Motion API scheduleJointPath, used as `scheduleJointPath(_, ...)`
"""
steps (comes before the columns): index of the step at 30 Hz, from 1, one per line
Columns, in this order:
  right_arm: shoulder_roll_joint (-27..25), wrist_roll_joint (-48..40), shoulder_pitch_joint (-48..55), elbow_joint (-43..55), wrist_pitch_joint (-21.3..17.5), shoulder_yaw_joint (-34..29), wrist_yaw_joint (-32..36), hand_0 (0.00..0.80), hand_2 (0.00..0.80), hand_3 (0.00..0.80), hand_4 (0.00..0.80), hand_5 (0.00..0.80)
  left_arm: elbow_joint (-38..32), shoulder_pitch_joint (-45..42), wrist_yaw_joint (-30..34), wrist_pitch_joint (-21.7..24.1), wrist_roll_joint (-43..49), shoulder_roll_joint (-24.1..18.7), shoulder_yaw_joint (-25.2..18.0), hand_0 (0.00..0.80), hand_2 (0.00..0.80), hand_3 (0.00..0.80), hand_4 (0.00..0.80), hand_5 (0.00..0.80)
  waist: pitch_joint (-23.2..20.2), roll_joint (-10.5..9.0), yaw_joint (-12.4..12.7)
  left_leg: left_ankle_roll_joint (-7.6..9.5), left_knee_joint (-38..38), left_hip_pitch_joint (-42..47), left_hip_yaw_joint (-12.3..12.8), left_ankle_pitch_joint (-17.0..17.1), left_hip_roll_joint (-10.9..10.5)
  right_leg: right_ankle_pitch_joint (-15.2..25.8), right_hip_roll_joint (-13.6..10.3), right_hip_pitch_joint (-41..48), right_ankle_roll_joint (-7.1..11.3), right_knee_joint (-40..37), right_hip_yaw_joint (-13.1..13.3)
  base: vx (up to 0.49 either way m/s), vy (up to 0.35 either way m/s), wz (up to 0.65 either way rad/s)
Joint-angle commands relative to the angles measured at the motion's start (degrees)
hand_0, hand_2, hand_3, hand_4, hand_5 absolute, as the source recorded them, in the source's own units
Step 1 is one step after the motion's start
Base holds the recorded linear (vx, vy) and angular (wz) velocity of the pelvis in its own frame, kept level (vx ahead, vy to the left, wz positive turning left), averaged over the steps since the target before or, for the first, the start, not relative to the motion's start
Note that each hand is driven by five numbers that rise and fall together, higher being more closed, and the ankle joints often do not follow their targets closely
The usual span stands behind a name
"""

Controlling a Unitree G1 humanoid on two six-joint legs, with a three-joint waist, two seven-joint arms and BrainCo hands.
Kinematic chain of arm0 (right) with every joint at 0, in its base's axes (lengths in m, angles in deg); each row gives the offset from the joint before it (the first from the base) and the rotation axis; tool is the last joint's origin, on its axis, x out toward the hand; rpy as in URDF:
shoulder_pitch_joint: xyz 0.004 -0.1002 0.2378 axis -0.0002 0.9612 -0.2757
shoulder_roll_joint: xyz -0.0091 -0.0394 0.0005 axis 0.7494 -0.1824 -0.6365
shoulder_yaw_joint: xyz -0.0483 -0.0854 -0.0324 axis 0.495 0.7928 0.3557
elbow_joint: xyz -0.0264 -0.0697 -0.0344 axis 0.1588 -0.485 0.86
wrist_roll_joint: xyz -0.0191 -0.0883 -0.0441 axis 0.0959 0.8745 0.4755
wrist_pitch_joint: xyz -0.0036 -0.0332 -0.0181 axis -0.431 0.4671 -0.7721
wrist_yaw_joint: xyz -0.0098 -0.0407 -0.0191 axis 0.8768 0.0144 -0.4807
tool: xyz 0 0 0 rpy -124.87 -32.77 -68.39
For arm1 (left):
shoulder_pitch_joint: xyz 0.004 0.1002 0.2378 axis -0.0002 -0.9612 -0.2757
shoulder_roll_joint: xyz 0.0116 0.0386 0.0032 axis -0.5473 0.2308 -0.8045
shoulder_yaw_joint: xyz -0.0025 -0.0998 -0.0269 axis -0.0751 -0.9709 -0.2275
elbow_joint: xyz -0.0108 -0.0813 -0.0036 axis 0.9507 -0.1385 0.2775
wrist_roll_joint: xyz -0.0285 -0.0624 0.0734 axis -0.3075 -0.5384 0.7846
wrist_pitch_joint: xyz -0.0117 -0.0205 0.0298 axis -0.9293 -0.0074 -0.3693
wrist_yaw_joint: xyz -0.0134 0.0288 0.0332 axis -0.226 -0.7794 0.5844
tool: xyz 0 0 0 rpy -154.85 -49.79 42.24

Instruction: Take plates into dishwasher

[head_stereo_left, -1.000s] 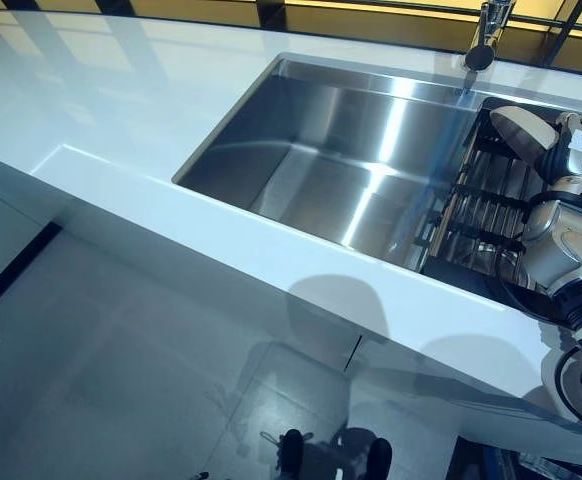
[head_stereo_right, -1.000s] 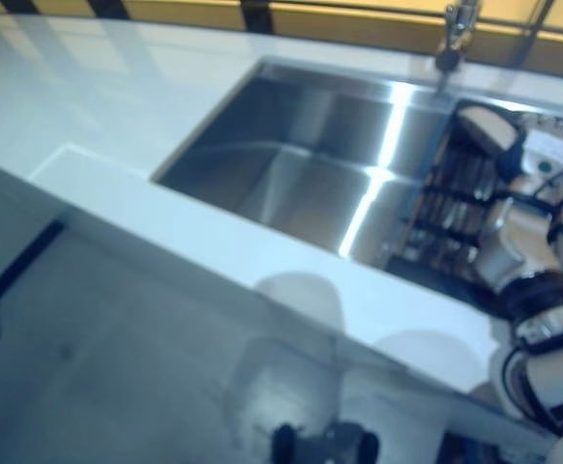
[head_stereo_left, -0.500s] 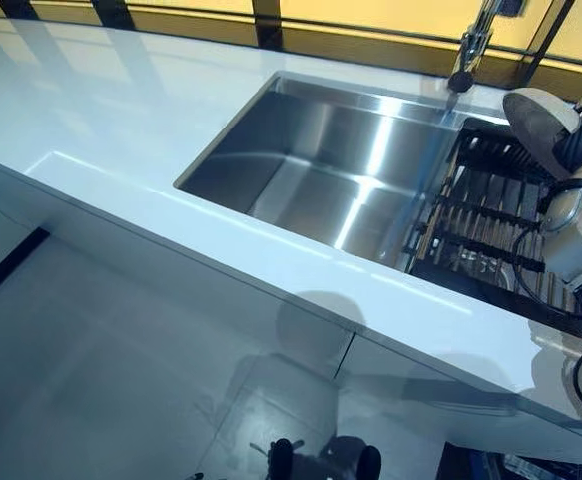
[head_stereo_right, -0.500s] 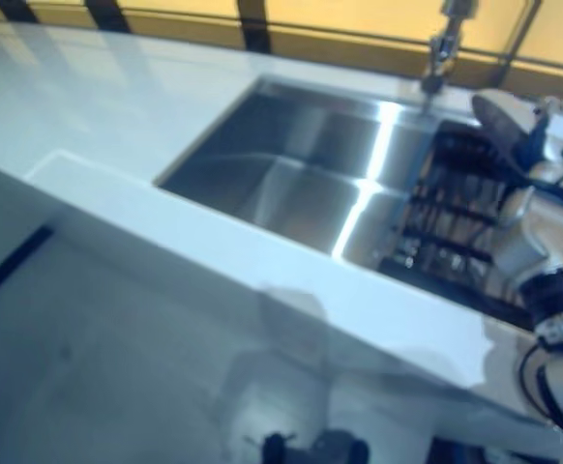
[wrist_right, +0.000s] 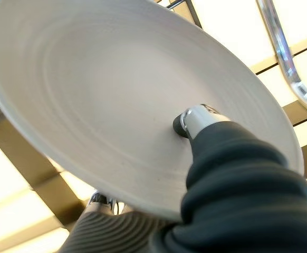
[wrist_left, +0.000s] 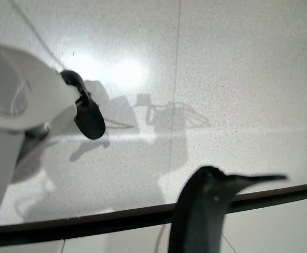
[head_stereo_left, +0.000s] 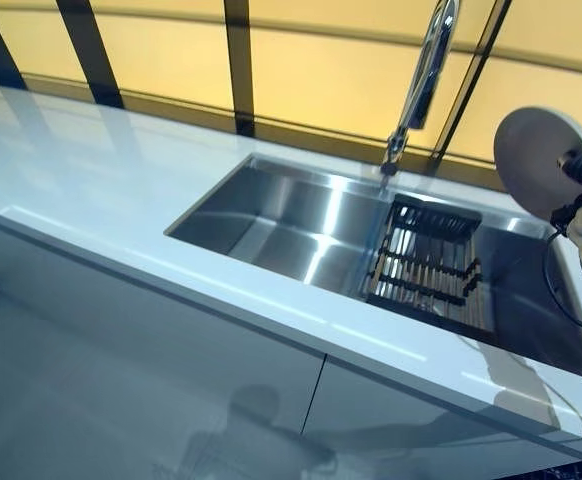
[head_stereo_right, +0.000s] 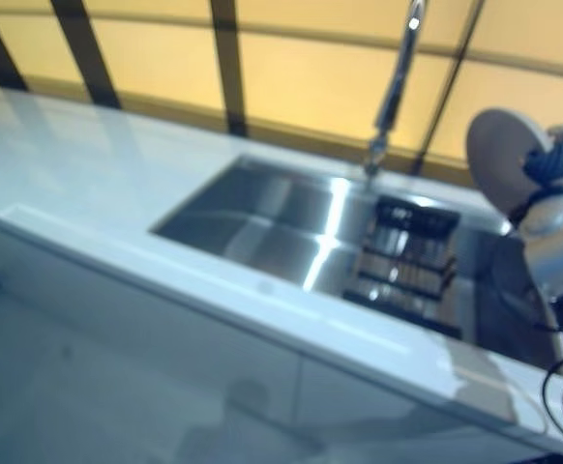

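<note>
At nine o'clock in the head views the white counter (head_stereo_left: 101,180) runs bare. Past it, near the middle, the steel sink (head_stereo_left: 281,215) lies sunk into the counter, with the tap (head_stereo_left: 423,70) rising at about twelve o'clock. A dark rack (head_stereo_left: 429,265) sits in the sink's right part, its slots showing nothing in them.

At three o'clock the right hand (wrist_right: 217,158) holds a pale round plate (head_stereo_left: 539,160) lifted clear above the rack and sink, on edge with its face turned toward the sink. In the right wrist view the thumb presses the plate's face near its centre, and the plate's lower rim sinks behind the hand's ribbed cover, so the hand looks clamped on the plate, though the fingers behind it are hidden.

The left hand (wrist_left: 206,211) shows only as a dark shape in its own wrist view, over the floor; it is wide open.

No dishwasher shows in any view. The plate is wholly in the right hand, well apart from the left, so the right arm would likely carry it. With the plate upright, its edge would lead into a slot.
</note>
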Motion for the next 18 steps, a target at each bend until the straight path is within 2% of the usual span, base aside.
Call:
scheduleJointPath(1, -2.1, -4.5, -1.0, -1.1, 0.7, -1.3, 2.3, 0.800, 0.800, 0.800, 0.800, 0.800, 4.8, -0.5, -0.1, 0.8, 3.7, -0.7, 0.8, 0.000, 0.000, 0.000, 0.000, 0.000, -5.0, -1.61, 0.2, -0.08, 0.1, 2.5, 2.9, -6.4, 1.7, -4.5, -1.9, 3.1, 5.37, 0.3, -0.2, 0.011, -0.005, -0.20)
scheduleJointPath(3, -2.6, -5.0, -0.7, -1.8, 1.2, -1.8, 3.6, 0.800, 0.800, 0.800, 0.800, 0.800, 5.6, -0.3, -0.2, 0.8, 3.6, -0.6, 0.3, 0.000, 0.000, 0.000, 0.000, 0.000, -5.6, -1.90, -0.5, 0.04, 0.7, 3.1, 3.2, -7.0, 1.7, -4.9, -1.5, 3.4, 4.88, 0.5, 0.8, 0.003, 0.019, -0.24)
scheduleJointPath(6, -3.1, -5.7, -0.4, -3.2, 0.9, -2.0, 6.4, 0.800, 0.800, 0.800, 0.800, 0.800, 7.1, 0.1, -0.1, 1.5, 3.2, -0.5, -0.1, 0.000, 0.000, 0.000, 0.000, 0.000, -5.9, -2.87, -0.9, 0.10, 7.5, 2.2, 2.1, -10.1, 1.3, -5.2, -1.9, 3.3, 4.24, 1.3, 2.8, 0.008, 0.035, -0.17)
scheduleJointPath(7, -2.5, -7.2, -1.3, -4.7, -0.4, -0.6, 8.2, 0.800, 0.800, 0.800, 0.800, 0.800, 7.4, 0.2, -0.5, 1.5, 2.0, -0.2, -0.5, 0.000, 0.000, 0.000, 0.000, 0.000, -5.3, -3.83, 0.1, 0.42, 14.9, 0.2, -3.1, -13.3, -0.3, -4.7, -2.4, 3.5, 4.02, 2.1, 5.8, 0.006, 0.139, -0.35)
scheduleJointPath(8, -1.8, -8.1, -2.1, -5.7, -0.6, 0.0, 9.0, 0.800, 0.800, 0.800, 0.800, 0.800, 6.6, 0.5, -0.6, 1.0, 1.2, -0.2, -1.0, 0.000, 0.000, 0.000, 0.000, 0.000, -5.0, -4.25, 0.8, 1.01, 16.2, -0.7, -6.2, -14.2, -1.7, -3.9, -2.8, 3.1, 4.22, 2.1, 7.5, 0.002, 0.191, -0.67)
scheduleJointPath(9, -1.4, -8.0, -2.3, -6.7, -1.4, 0.1, 9.8, 0.800, 0.800, 0.800, 0.800, 0.800, 6.1, 0.8, -0.5, 0.6, 1.1, -0.1, -1.3, 0.000, 0.000, 0.000, 0.000, 0.000, -4.8, -4.10, 1.1, 1.60, 15.2, -0.1, -7.4, -14.4, -2.2, -3.3, -2.9, 2.9, 4.49, 2.0, 8.5, -0.060, 0.218, -0.98)
scheduleJointPath(11, -0.8, -7.9, 0.6, -7.7, -2.2, -1.7, 8.8, 0.800, 0.800, 0.800, 0.800, 0.800, 5.3, 2.3, 0.6, 0.9, 5.1, -0.3, -0.2, 0.000, 0.000, 0.000, 0.000, 0.000, -4.7, -3.28, -0.1, 2.91, 11.8, 1.6, -5.4, -13.5, -2.5, -0.9, -3.5, 0.1, 6.62, 3.2, 9.3, -0.102, 0.218, -1.23)
scheduleJointPath(12, -0.8, -7.6, 2.1, -7.2, -2.0, -2.7, 8.6, 0.800, 0.800, 0.800, 0.800, 0.800, 5.0, 2.6, 1.1, 1.0, 5.1, -1.1, 0.3, 0.000, 0.000, 0.000, 0.000, 0.000, -4.7, -3.06, -0.6, 3.05, 11.0, 2.0, -4.9, -13.3, -2.5, -0.1, -4.2, -1.3, 7.39, 4.0, 9.1, -0.130, 0.208, -1.00)
scheduleJointPath(13, -1.3, -8.0, 4.6, -6.2, -2.0, -4.5, 9.1, 0.800, 0.800, 0.800, 0.800, 0.800, 4.9, 2.9, 1.7, 1.1, 6.3, -2.0, 0.5, 0.000, 0.000, 0.000, 0.000, 0.000, -4.6, -2.76, -1.2, 3.06, 9.8, 2.6, -3.8, -13.1, -2.5, 1.7, -5.2, -3.1, 8.03, 4.8, 7.7, -0.092, 0.140, -0.65)
scheduleJointPath(15, -1.4, -7.7, 5.8, -6.0, -2.3, -5.5, 9.6, 0.800, 0.800, 0.800, 0.800, 0.800, 5.0, 3.0, 1.6, 1.3, 6.5, -2.5, 0.8, 0.000, 0.000, 0.000, 0.000, 0.000, -4.5, -2.59, -1.3, 2.99, 9.0, 3.1, -3.2, -12.7, -2.4, 2.3, -5.3, -3.9, 8.20, 5.1, 6.9, -0.083, 0.089, -0.56)
scheduleJointPath(16, -1.6, -7.8, 6.4, -5.8, -2.5, -5.9, 10.1, 0.800, 0.800, 0.800, 0.800, 0.800, 5.4, 3.1, 1.3, 1.5, 6.3, -3.0, 0.9, 0.000, 0.000, 0.000, 0.000, 0.000, -4.4, -2.21, -1.6, 2.85, 8.1, 3.4, -2.7, -12.1, -2.3, 2.5, -5.2, -4.8, 8.24, 5.8, 5.7, -0.170, 0.114, -0.84)
scheduleJointPath(17, -1.5, -6.5, 7.3, -5.4, -3.0, -6.8, 11.3, 0.800, 0.800, 0.800, 0.800, 0.800, 5.4, 3.0, 0.6, 1.2, 5.0, -3.8, 0.2, 0.000, 0.000, 0.000, 0.000, 0.000, -4.5, -1.63, -1.4, 2.75, 6.0, 3.9, -0.9, -10.9, -2.1, 2.2, -5.2, -5.3, 8.17, 7.2, 3.0, -0.159, 0.095, -0.68)
scheduleJointPath(18, -1.5, -6.2, 7.5, -5.3, -2.9, -6.9, 11.4, 0.800, 0.800, 0.800, 0.800, 0.800, 5.4, 3.0, 0.5, 1.2, 5.0, -3.9, 0.1, 0.000, 0.000, 0.000, 0.000, 0.000, -4.5, -1.56, -1.3, 2.74, 5.7, 4.0, -0.7, -10.7, -2.1, 2.2, -5.2, -5.4, 8.16, 7.4, 2.8, -0.196, 0.094, -0.95)
